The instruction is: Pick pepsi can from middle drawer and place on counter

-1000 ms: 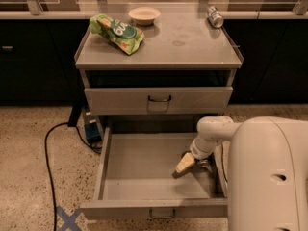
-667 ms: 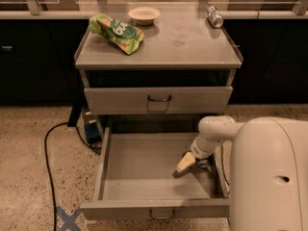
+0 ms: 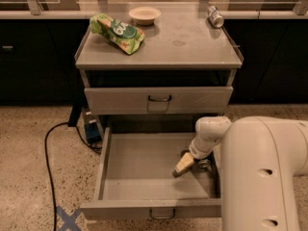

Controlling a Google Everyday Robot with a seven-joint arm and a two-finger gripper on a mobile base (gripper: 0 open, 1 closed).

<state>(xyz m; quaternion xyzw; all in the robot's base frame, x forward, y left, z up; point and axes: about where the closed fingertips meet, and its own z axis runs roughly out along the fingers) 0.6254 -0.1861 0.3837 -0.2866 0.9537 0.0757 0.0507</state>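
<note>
**Inspector:** Item first. The pepsi can [image 3: 205, 164] lies in the lower right of the frame, at the right side of the middle drawer [image 3: 144, 207], which stands pulled out. Only a silvery round end shows; the arm hides the rest.

**Clerk:** And the gripper?

**Inspector:** The gripper [image 3: 184, 164] is down inside the drawer, just left of the can, angled toward the drawer floor. Whether it is released or clenched on anything cannot be told.

**Clerk:** Step in hand?

**Inspector:** Judged to be the grasp. To do it well, centre the gripper on the can's body, not its rim. Close firmly, then lift straight up, clear of the drawer's right wall and the upper drawer [image 3: 159, 100], before travelling.

**Clerk:** Destination?

**Inspector:** The counter [image 3: 192, 49], upper centre. Its bare mid-right patch suits. Avoid the green bag [image 3: 117, 31] at upper left, the bowl [image 3: 145, 15] beside it and the silvery can [image 3: 215, 16] at upper right.
</note>
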